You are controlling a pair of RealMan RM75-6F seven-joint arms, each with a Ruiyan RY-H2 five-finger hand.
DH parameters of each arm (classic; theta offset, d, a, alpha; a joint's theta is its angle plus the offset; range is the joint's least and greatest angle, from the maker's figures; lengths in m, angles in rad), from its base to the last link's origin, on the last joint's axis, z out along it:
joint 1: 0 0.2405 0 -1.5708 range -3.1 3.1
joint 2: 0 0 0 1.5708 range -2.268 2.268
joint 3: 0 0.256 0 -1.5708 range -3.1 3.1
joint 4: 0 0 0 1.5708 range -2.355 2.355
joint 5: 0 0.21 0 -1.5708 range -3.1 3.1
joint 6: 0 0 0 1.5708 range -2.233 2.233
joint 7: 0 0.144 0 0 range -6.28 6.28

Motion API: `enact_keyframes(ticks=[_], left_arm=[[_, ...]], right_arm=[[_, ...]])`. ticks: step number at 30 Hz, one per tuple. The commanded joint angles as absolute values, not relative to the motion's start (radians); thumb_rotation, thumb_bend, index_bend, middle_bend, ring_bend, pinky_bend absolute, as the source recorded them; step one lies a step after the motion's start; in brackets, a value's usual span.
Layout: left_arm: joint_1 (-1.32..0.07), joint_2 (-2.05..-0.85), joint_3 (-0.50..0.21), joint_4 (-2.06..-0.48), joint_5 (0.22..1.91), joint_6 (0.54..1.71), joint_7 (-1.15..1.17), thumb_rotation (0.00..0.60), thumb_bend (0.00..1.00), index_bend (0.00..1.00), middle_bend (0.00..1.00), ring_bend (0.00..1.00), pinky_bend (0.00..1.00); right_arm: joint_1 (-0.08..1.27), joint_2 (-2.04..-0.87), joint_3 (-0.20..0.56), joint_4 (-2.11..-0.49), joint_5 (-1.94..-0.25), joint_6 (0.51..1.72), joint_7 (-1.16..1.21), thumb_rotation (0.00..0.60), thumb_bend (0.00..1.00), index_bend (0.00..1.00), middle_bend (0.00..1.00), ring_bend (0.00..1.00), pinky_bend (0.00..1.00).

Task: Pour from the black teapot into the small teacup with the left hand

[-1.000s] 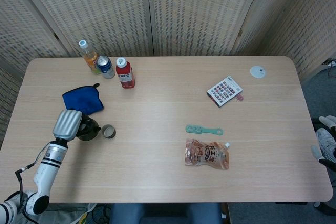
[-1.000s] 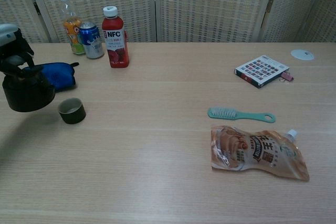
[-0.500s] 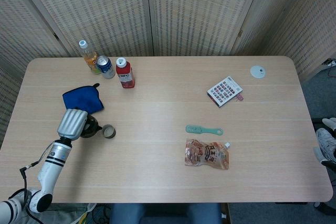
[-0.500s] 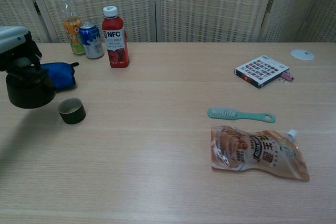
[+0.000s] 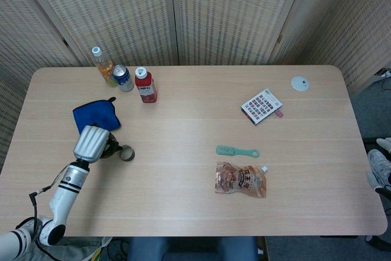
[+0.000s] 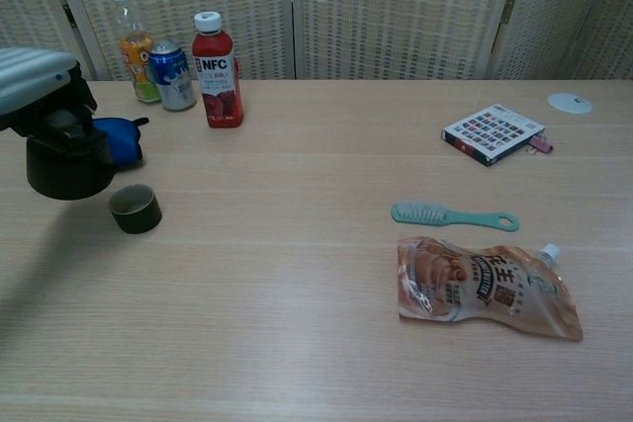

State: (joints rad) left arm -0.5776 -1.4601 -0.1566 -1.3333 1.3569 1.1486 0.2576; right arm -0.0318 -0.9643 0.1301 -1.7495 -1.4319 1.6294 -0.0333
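Observation:
My left hand [image 5: 91, 143] [image 6: 35, 81] grips the black teapot [image 6: 67, 160] from above and holds it lifted off the table, just left of the small dark teacup [image 5: 126, 153] [image 6: 135, 209]. In the head view the hand's silver back hides most of the teapot [image 5: 110, 147]. The teacup stands upright on the wood, its olive inside showing. My right hand shows in neither view.
A blue cloth [image 5: 96, 116] [image 6: 117, 137] lies just behind the teapot. An orange drink bottle [image 6: 134, 44], a blue can [image 6: 173, 76] and a red NFC bottle [image 6: 217, 70] stand at the back left. A green brush [image 6: 453, 214], a snack pouch [image 6: 484, 287] and a card box [image 6: 493, 132] lie to the right.
My left hand has carried the teapot to the right, closer to the teacup. The teacup has stayed in place.

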Motion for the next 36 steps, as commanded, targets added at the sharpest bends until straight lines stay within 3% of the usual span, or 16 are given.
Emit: enact_keyframes(ticks=[1, 36], left_arm=[[-0.582, -1.467, -0.151, -1.322, 1.371, 1.16, 0.271, 0.583, 0.41, 1.0, 1.0, 1.0, 0.48], [-0.591, -1.511, -0.11, -1.249, 1.468, 1.23, 0.388, 0.599, 0.41, 1.0, 1.0, 1.0, 0.48]], right_arm=[[-0.032, -0.965, 0.131, -1.749, -1.431, 1.629, -0.033, 0.6, 0.21, 0.24, 0.22, 0.13, 0.16], [-0.037, -0.968, 0.135, -1.736, -1.426, 1.629, -0.018, 0.6, 0.21, 0.24, 0.22, 0.13, 0.16]])
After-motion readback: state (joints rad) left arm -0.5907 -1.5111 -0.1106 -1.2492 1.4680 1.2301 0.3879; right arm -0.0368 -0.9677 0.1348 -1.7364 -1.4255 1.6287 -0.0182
